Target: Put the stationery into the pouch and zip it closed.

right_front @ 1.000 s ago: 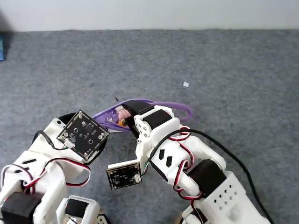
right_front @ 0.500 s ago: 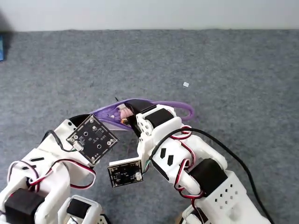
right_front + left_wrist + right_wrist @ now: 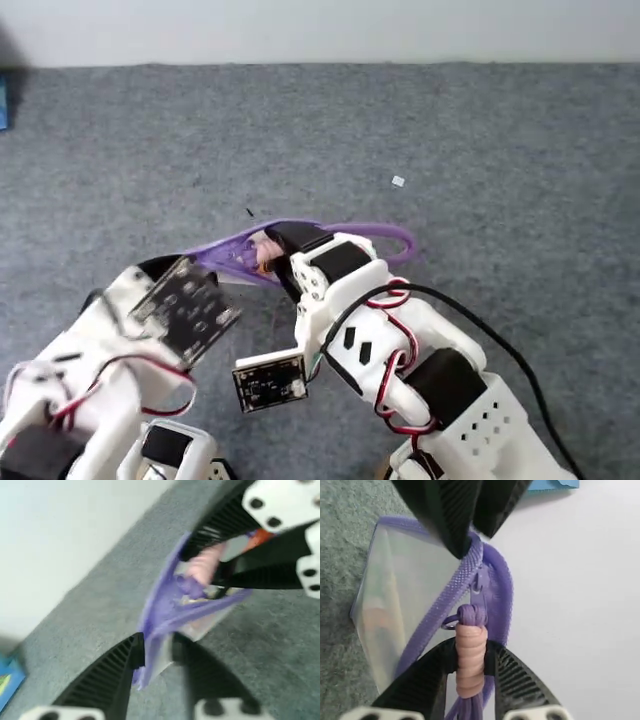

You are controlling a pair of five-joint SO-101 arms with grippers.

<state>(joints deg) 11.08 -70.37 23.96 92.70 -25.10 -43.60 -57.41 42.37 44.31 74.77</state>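
The clear pouch (image 3: 228,250) with its purple zipper band lies on the grey carpet between the two arms. Something orange (image 3: 264,263) shows inside it. My left gripper (image 3: 155,647) is shut on the pouch's end (image 3: 165,605), pinching the zipper band. In the right wrist view those same black fingers (image 3: 455,520) clamp the band above the slider. My right gripper (image 3: 470,652) is shut on the pink zipper pull (image 3: 470,665), which is tied to the slider by a purple cord. From above, the right gripper (image 3: 276,247) sits over the pouch's middle.
A small white scrap (image 3: 398,181) lies on the carpet behind the pouch. A blue object (image 3: 4,100) sits at the far left edge by the white wall. A black cable (image 3: 500,345) runs along the right arm. The pouch's purple loop (image 3: 398,236) sticks out to the right.
The left arm has swung left and toward the front, dragging the pouch's end with it and stretching the pouch. The right gripper has kept hold of the pull and shifted slightly.
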